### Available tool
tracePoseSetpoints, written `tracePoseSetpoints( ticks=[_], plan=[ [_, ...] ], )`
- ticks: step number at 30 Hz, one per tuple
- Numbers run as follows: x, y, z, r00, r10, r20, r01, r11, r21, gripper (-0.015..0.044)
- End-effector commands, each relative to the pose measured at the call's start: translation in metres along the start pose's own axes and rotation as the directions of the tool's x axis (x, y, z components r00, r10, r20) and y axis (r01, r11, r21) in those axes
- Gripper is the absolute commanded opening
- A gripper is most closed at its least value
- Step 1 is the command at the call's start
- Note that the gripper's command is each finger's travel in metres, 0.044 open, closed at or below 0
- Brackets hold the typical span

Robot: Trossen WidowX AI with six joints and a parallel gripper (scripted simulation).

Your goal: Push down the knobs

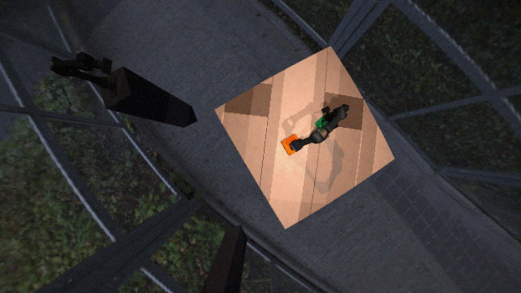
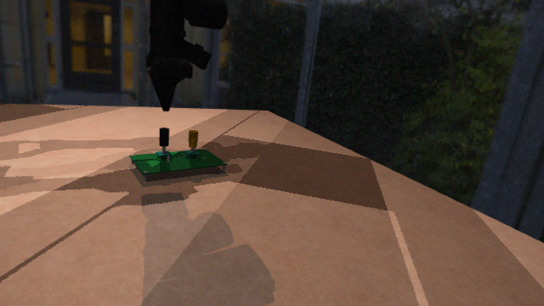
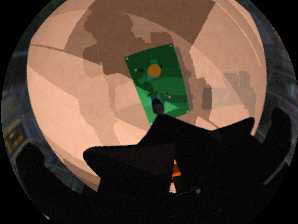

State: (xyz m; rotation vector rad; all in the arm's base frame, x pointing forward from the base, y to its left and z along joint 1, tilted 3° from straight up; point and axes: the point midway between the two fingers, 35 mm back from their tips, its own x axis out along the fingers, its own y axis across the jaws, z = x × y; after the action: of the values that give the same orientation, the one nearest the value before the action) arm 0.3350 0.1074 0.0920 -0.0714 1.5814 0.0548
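Observation:
The green circuit board (image 2: pixel 178 162) (image 1: pixel 318 123) (image 3: pixel 172 76) stands on short legs on the wooden table (image 2: pixel 297 238) (image 1: pixel 293 191). A black knob (image 2: pixel 164 137) (image 3: pixel 157 104) and a yellow knob (image 2: pixel 193 138) (image 3: pixel 153 70) sit raised on their shafts, above their potentiometers. My gripper (image 2: pixel 165 107) (image 1: pixel 326 111) (image 3: pixel 161 117) is shut and empty. It points straight down and hangs a short way above the black knob, apart from it. The yellow knob stands just to the right of it in the exterior view.
The arm's orange base (image 1: pixel 288 143) sits on the table near the board. The table's right edge (image 2: pixel 382 170) drops off toward a dark garden. Dark posts (image 1: pixel 146 99) stand outside the table.

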Motion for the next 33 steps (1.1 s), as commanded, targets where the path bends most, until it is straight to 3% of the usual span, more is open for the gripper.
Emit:
tracePoseSetpoints(
  ticks=[1,33],
  plan=[
    [0.008,-0.002,-0.002,1.000,-0.008,-0.012,0.008,1.000,-0.006,0.0000],
    [0.030,-0.002,-0.002,1.000,-0.008,-0.012,0.008,1.000,-0.006,0.0000]
  ],
)
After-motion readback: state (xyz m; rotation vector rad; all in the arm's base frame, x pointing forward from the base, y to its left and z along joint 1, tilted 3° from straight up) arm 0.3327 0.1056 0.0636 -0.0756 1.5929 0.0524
